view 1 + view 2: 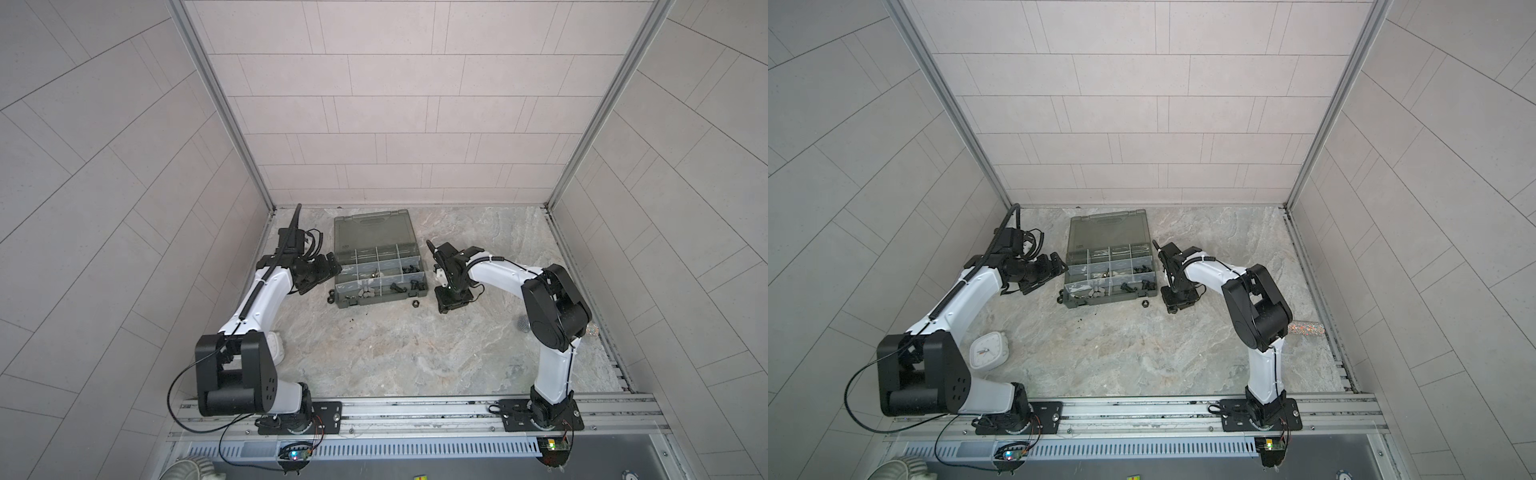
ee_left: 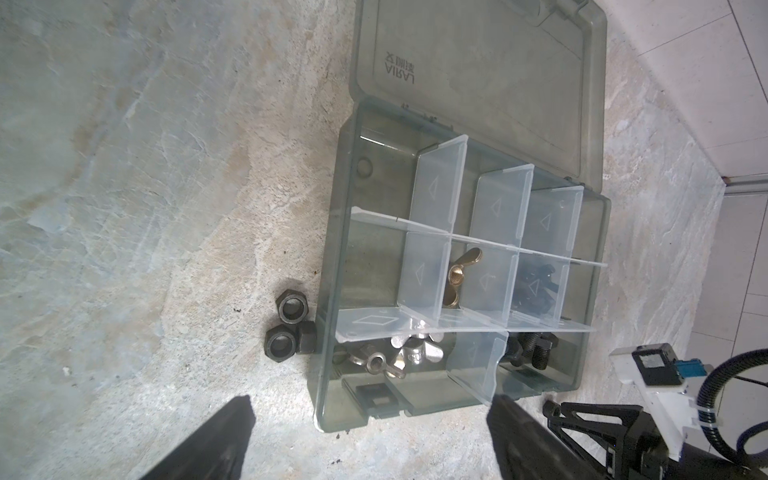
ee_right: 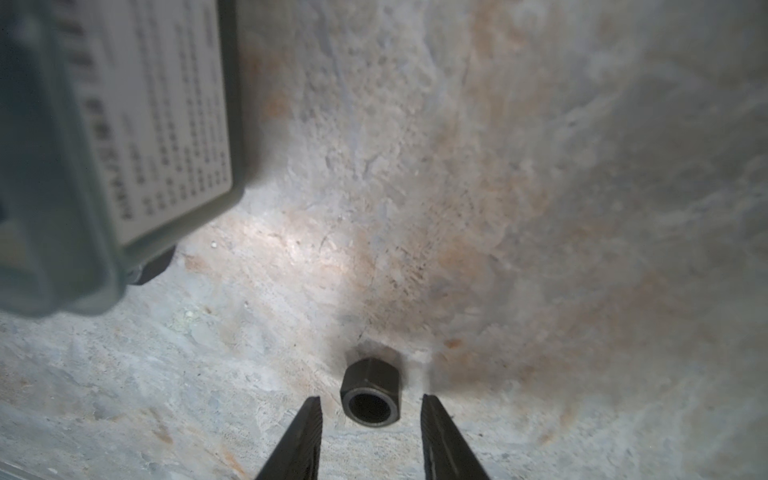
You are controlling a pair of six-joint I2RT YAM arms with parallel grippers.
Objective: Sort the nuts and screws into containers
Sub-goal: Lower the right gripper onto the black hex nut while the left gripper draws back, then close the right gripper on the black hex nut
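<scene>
Nuts make up what is left to sort. Left of centre in the left wrist view, three black hex nuts [image 2: 291, 328] lie on the table [image 2: 124, 208] just beside the case [image 2: 332, 257], against its outer wall. Another nut [image 3: 371, 386] sits at the bottom centre of the right wrist view. The right gripper [image 3: 371, 399] straddles it with a gap on each side and has not clamped it. In a top view, a loose nut [image 1: 414, 304] lies off the case's lower right corner; I cannot tell whether it is the same one.

Inside the case, silvery wing nuts [image 2: 395, 353], a brass wing nut [image 2: 461, 274] and black screws [image 2: 536, 349] occupy separate compartments. The left gripper [image 2: 372, 401] hangs wide open and empty beside the case.

I judge the sorting mostly done, since no loose screws show.
</scene>
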